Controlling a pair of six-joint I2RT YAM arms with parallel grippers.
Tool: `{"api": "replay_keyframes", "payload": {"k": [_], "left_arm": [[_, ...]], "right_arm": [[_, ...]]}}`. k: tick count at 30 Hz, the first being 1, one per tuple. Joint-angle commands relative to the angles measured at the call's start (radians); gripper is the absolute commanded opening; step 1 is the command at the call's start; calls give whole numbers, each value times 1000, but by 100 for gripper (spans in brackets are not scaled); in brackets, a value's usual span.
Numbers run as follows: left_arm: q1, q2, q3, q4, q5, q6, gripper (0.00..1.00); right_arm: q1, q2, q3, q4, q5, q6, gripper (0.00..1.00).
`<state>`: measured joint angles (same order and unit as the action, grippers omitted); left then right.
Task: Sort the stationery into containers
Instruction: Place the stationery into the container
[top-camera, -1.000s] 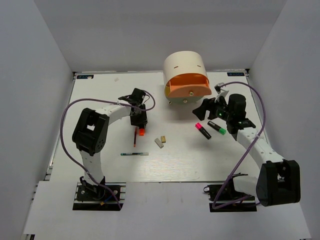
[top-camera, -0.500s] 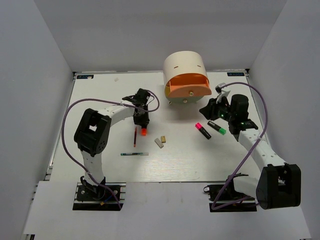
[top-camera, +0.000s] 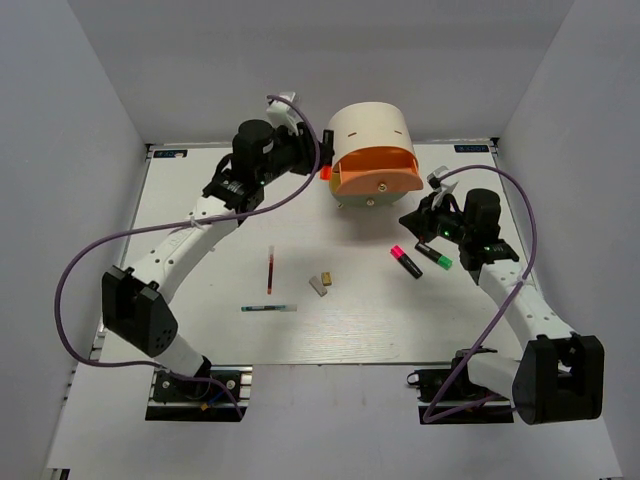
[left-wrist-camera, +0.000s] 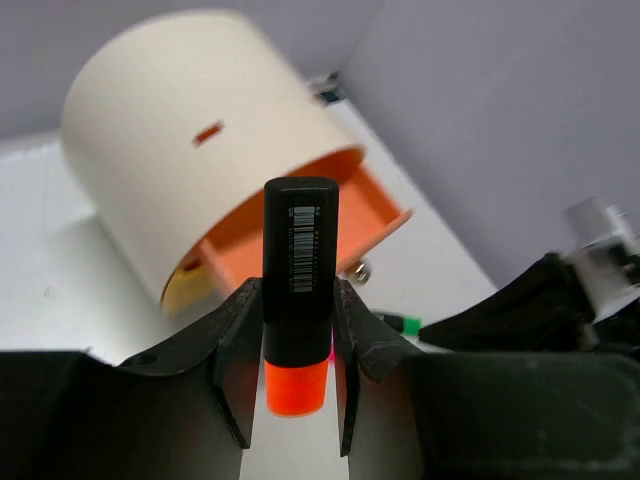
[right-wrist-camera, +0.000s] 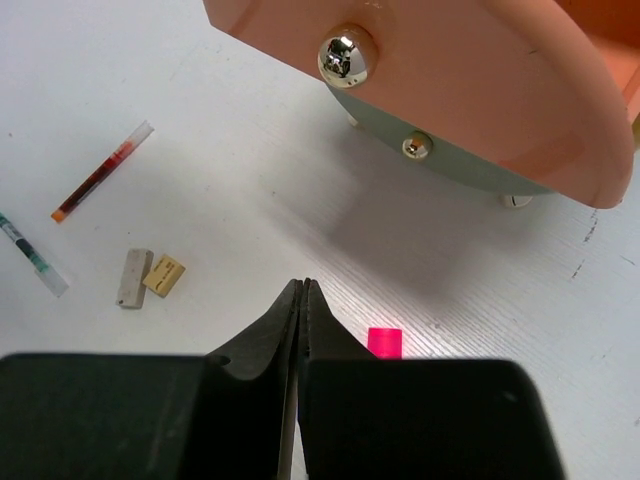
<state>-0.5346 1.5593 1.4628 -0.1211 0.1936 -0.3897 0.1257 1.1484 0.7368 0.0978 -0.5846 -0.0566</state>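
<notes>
Orange-capped highlighter (left-wrist-camera: 300, 225) is clamped in the left gripper (left-wrist-camera: 298, 300), its long axis upright across the fingers, cap pointing down, black butt pointing up. The right gripper (right-wrist-camera: 303, 292) is pinched together, empty.

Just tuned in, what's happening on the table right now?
The left gripper holds the orange-capped highlighter up beside the cream organizer, next to its open orange drawer. The right gripper is shut and empty, hovering near the pink highlighter and the green highlighter. The pencil, pen, white eraser and tan eraser lie unsorted on the table.
</notes>
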Motion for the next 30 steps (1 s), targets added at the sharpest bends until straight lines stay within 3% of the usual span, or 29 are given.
{"api": "replay_keyframes", "payload": {"k": [1,6,15,19,23,25,30], "left_arm": [[-4,45,28,177,127,-18,1],[-4,182,137,346,185,-9,1],[-44,315,229,419,175,40,6],[-64,340,251,379,155,75,14],[-73,351,260,367,92,86,37],[-82,351,260,367,69,86,55],[-82,361,332,345,38,106,68]], "right_arm": [[-1,-35,7,14,-24,-29,0],[-1,-39,-8,26,-37,-31,0],[-4,-87,-60,29,-29,-55,4],[-4,-101,-70,30,-27,-63,26],[-3,-101,-73,25,-21,-75,46],[-4,-101,-77,23,-23,-78,53],[-5,-96,-83,20,-11,-97,55]]}}
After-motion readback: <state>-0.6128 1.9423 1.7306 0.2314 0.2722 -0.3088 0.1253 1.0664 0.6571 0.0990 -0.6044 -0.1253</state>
